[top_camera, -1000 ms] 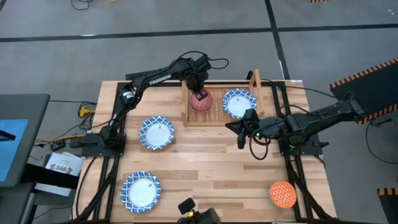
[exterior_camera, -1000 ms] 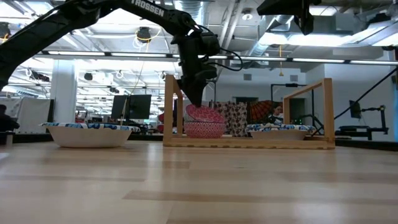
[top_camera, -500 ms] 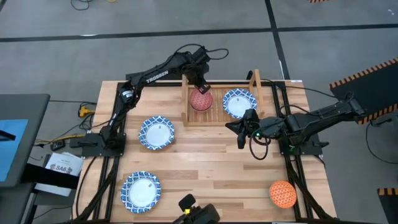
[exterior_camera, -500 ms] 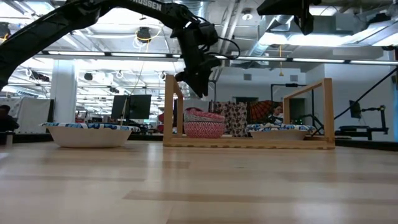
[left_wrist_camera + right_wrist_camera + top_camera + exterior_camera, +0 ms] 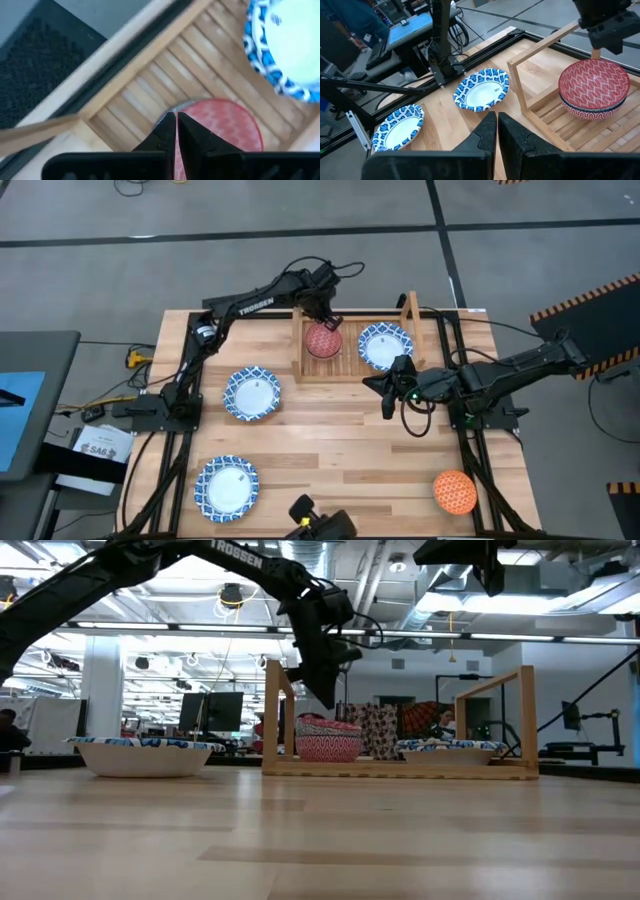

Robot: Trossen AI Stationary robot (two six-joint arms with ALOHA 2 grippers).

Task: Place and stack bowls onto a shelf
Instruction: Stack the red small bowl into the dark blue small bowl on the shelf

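Since a second ago the left gripper [image 5: 327, 315] has come up off the red bowl [image 5: 323, 340] and pulled back a bit toward the far side of the shelf [image 5: 350, 371], and its fingers have snapped together with nothing between them. So the red one is dropped off and I'm clear of it.

In the right wrist view the red bowl [image 5: 593, 88] looks nested on top of another bowl, since there's a blue-ish rim peeking out under it, though I can't say for sure which one that is. It sits at the left end of the rack, hard by the upright side board, which makes sense: the small stuff stacks in one slot so the wide ones get the rest. One white bowl with the blue rim [image 5: 385, 346] is already in the shelf just beside it, toward the right arm's side.

Still out on the table: two more blue-rimmed white bowls, one [image 5: 251, 393] near the left arm's base and one [image 5: 226, 486] at the near edge, plus the orange bowl [image 5: 454, 491] down in the near right corner, well apart from everything.

The right gripper [image 5: 384, 393] is parked just in front of the shelf, fingers pinched closed on nothing, out of the left arm's way.

My guess is the nearer white bowl goes next, probably stacked on the one already in there.
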